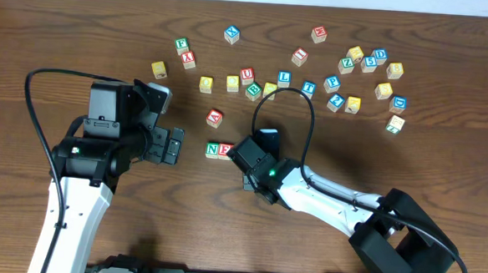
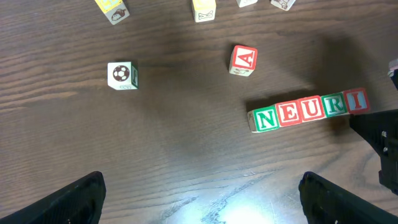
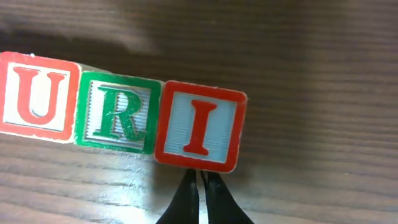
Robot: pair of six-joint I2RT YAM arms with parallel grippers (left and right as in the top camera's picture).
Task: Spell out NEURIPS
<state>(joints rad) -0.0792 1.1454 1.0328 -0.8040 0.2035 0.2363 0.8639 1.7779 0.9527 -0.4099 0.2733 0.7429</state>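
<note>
A row of cubes reads N (image 2: 267, 119), E (image 2: 289, 114), U (image 2: 311, 109), R (image 2: 336, 105), I (image 2: 356, 100) on the wooden table. In the overhead view only N and E (image 1: 218, 150) show; the right arm's wrist (image 1: 259, 166) covers the others. My right gripper (image 3: 200, 177) is shut and empty, with its tips against the near edge of the red I cube (image 3: 199, 126), beside R (image 3: 117, 112) and U (image 3: 38, 96). My left gripper (image 2: 202, 199) is open and empty, just left of the row (image 1: 172, 145). A green-framed cube that may be P (image 1: 346, 65) lies among the far cubes.
A red A cube (image 2: 243, 60) lies just beyond the row, also seen from overhead (image 1: 215, 117). A football-picture cube (image 2: 121, 75) lies to the left. Many loose lettered and yellow-faced cubes are scattered across the far half of the table (image 1: 330, 82).
</note>
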